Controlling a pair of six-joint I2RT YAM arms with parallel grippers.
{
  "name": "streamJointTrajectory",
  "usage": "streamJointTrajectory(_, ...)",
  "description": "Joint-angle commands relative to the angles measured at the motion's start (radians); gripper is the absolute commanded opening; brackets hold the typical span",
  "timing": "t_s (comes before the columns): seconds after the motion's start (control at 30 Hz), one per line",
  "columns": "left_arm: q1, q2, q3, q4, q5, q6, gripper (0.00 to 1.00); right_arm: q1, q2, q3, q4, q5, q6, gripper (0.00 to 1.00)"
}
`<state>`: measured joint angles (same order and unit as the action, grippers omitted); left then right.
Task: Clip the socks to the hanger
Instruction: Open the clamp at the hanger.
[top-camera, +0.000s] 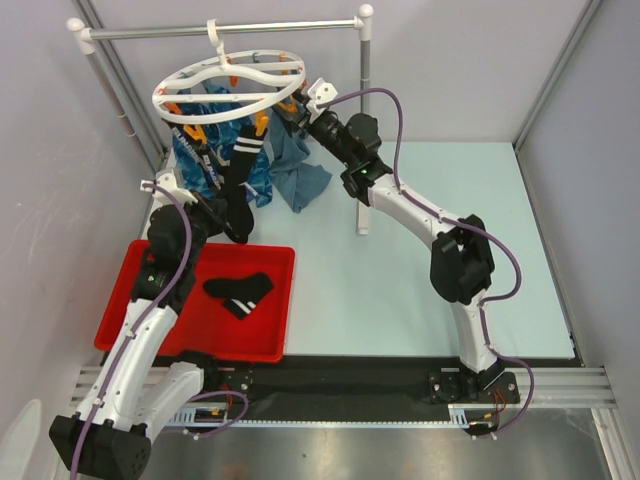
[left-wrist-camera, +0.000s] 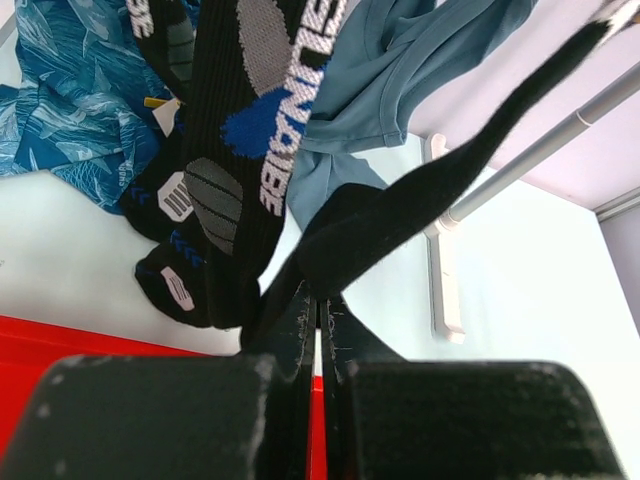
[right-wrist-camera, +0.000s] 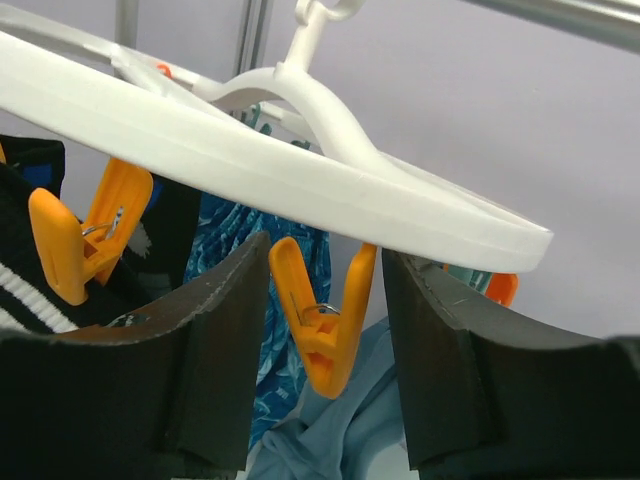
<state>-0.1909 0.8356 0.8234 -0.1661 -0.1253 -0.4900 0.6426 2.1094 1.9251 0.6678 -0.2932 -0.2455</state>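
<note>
1. Clipping step: the left gripper (left-wrist-camera: 318, 310) has its fingers clamped on the black sock (left-wrist-camera: 420, 200), which stretches up from them toward the hanger (right-wrist-camera: 250, 165).
2. The right gripper (right-wrist-camera: 325, 300) has its fingers apart, with an orange clip (right-wrist-camera: 325, 345) between them.
3. Next, probably: squeeze the clip and feed the cuff in.

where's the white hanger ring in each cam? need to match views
Top external: hanger upper left, hooked on the grey rail.
Left wrist: not in view; left gripper pinches a black sock.
Right wrist: hanger bands across the upper frame, above the open right gripper.
Shared landmark: blue patterned cloth, in all three.
</note>
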Motion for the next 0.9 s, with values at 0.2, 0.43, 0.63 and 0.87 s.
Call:
streamJointTrajectory(0.2, 0.021, -0.023, -0.009, 0.034, 0.021, -0.010, 0.00, 0.017, 0.017, 0.063, -0.011, 0.061, -0.002, 0.46)
streamJointTrajectory(0.43, 0.024, -0.027, -0.012, 0.034, 0.027, -0.013, 0.00, 0.034, 0.024, 0.078, -0.036, 0.124, -0.011, 0.51)
streamJointTrajectory(0.63, 0.025, -0.035, -0.021, 0.036, 0.029, -0.016, 0.00, 0.052, 0.020, 0.068, -0.036, 0.227, -0.037, 0.54)
streamJointTrajectory(0.87, 0.030, -0.035, -0.024, 0.039, 0.036, -0.019, 0.00, 0.071, 0.029, 0.080, -0.024, 0.269, -0.054, 0.49)
